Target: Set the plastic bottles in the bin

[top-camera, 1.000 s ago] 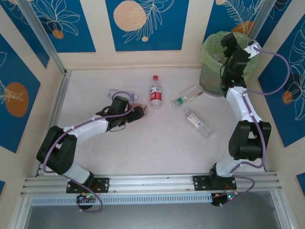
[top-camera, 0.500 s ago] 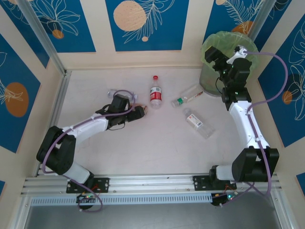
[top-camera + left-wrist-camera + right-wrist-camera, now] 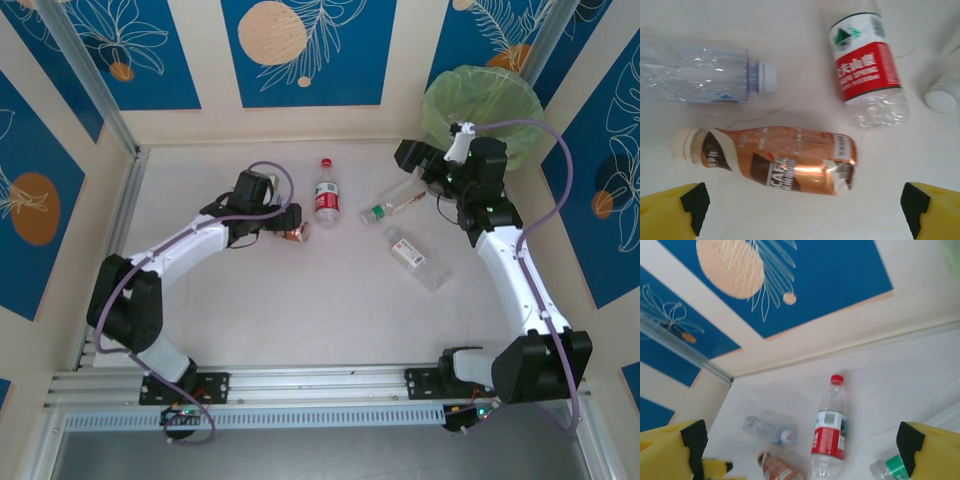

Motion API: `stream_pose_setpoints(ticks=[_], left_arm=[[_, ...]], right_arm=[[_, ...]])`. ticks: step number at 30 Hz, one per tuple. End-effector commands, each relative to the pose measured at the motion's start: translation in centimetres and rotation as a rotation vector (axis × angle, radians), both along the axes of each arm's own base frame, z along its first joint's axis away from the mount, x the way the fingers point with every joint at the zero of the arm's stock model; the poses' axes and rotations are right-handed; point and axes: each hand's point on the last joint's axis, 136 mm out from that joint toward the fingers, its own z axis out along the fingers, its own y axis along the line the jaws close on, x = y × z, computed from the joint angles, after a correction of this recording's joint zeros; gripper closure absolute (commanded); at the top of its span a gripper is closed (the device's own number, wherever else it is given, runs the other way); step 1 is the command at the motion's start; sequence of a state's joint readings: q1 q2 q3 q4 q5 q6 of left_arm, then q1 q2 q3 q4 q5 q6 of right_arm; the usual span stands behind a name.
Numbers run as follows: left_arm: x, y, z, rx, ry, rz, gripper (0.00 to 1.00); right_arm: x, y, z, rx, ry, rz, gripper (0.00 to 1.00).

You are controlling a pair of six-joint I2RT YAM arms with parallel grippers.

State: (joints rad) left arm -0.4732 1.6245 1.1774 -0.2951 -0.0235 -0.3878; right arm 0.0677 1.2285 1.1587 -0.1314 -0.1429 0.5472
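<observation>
A brown-labelled bottle (image 3: 775,162) with a cream cap lies on the table just ahead of my left gripper (image 3: 805,220), which is open with nothing between its fingers. In the top view that gripper (image 3: 285,222) hovers by the brown bottle (image 3: 298,233). A clear bottle (image 3: 700,75) lies beyond it, and a red-labelled, red-capped bottle (image 3: 327,198) to its right. My right gripper (image 3: 408,155) is open and empty, left of the green-bagged bin (image 3: 480,100), above a green-capped bottle (image 3: 393,203). Its own camera looks at the red-labelled bottle (image 3: 830,432).
Another clear bottle (image 3: 415,258) lies on the table right of centre. A white cap (image 3: 942,97) shows at the right edge of the left wrist view. An aluminium rail (image 3: 120,225) borders the table on the left, and blue-patterned walls close the back.
My right arm has swung off the bin, leftward and down toward the green-capped bottle. My left gripper has drawn back a little, so the brown bottle now shows.
</observation>
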Motion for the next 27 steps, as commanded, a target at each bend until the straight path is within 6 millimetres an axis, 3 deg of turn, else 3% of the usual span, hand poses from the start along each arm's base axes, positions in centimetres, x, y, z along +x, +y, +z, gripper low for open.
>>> stream_pose_setpoints(ticks=[1,7,17,21,27], left_arm=[[0.7,1.0,-0.5,-0.023,0.068,0.045,0.0],[1.7,1.7,-2.1,-0.189,0.185,0.299,0.0],[1.9,7.3,-4.6,-0.322,0.18,0.924,0.0],[1.8,7.4,-5.5,-0.352,0.229,1.023,0.01],[1.7,7.8,-6.5,-0.324,0.283,1.133,0.1]], right_arm=[[-1.5,0.8,-2.1,-0.023,0.064,0.049,0.01],[-1.8,1.1,-4.9,0.021,0.143,0.042,0.01],[-2.1,1.4,-6.1,0.029,0.179,0.05,0.02],[-2.1,1.4,-6.0,0.028,0.179,0.044,0.02],[-1.9,1.5,-6.5,0.041,0.189,0.038,0.02]])
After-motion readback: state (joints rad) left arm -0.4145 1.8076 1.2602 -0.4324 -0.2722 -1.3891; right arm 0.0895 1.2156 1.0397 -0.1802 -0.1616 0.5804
